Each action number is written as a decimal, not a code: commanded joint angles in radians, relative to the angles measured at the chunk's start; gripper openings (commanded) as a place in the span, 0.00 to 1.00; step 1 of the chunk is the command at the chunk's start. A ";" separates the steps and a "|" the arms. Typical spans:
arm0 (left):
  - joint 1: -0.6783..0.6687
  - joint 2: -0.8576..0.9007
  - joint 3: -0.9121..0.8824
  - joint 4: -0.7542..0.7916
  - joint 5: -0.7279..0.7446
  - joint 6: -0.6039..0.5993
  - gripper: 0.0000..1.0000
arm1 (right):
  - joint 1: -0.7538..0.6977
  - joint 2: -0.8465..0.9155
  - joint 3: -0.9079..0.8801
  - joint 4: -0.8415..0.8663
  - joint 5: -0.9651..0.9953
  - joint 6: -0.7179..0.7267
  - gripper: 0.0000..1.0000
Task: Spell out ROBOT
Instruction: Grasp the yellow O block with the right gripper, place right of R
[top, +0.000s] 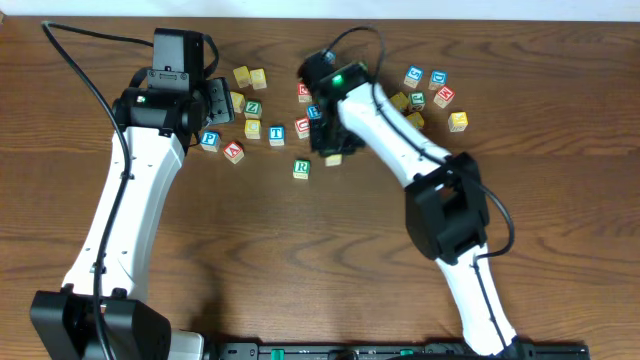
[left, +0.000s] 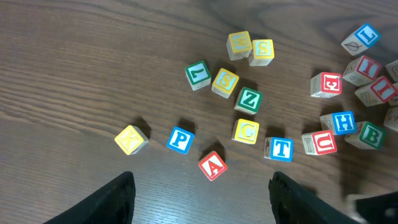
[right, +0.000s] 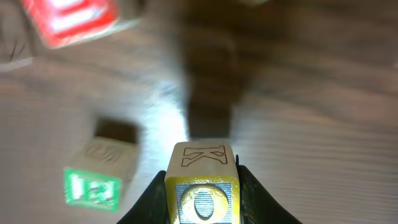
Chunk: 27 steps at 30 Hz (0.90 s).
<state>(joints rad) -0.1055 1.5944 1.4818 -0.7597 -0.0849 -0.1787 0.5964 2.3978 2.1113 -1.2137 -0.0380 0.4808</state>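
The O block (right: 200, 202) is pinched in the right pincer (right: 202, 186) above the worktop (right: 311, 93). It should be lowered just beside the R block (right: 102, 171) and squared to it before release. The left pincer (left: 202, 199) is spread.

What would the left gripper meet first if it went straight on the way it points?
Probably the red A block: it lies nearest, roughly centred ahead of the open left gripper. Its height above the table is unclear from the wrist view, so this is a guess.
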 joint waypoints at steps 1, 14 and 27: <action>0.005 0.007 0.011 -0.002 -0.014 0.013 0.69 | 0.027 -0.029 -0.049 0.037 0.010 0.020 0.24; 0.005 0.007 0.011 -0.001 -0.013 0.013 0.68 | 0.055 -0.029 -0.079 0.071 -0.019 0.047 0.23; 0.005 0.007 0.011 -0.002 -0.013 0.013 0.68 | 0.073 -0.029 -0.079 0.072 -0.020 0.098 0.46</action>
<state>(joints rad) -0.1055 1.5944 1.4818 -0.7593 -0.0853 -0.1787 0.6617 2.3978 2.0388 -1.1408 -0.0559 0.5575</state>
